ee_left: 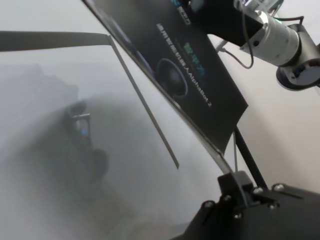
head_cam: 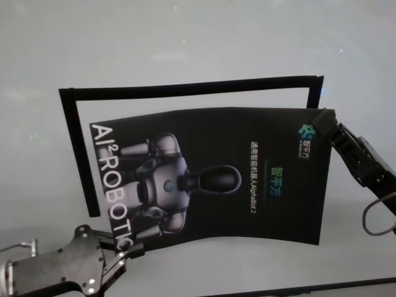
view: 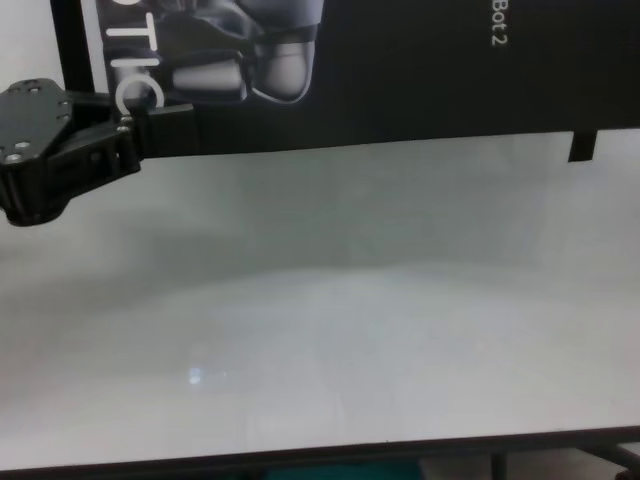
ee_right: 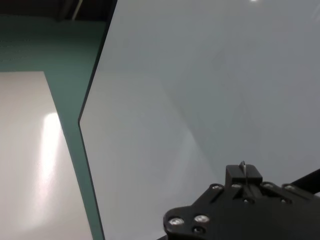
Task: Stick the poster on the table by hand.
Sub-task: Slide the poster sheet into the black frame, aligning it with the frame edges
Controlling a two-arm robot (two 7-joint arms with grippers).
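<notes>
The poster (head_cam: 247,161), black and glossy with a silver robot picture and white letters, hangs a little above the pale table (head_cam: 185,43), sagging between my two hands. My left gripper (head_cam: 133,250) is shut on its near left corner by the letters, as the chest view (view: 160,120) and the left wrist view (ee_left: 235,182) also show. My right gripper (head_cam: 325,119) is shut on the far right corner. In the right wrist view the right gripper (ee_right: 243,175) pinches only the sheet's thin edge. The poster fills the top of the chest view (view: 400,70).
Thin black frame bars (head_cam: 185,88) lie on the table, outlining the far, left and part of the right side under the poster. The table's dark front edge (view: 300,462) is near. A cable loop (head_cam: 371,219) hangs from the right arm. The table's side edge (ee_right: 90,165) borders green floor.
</notes>
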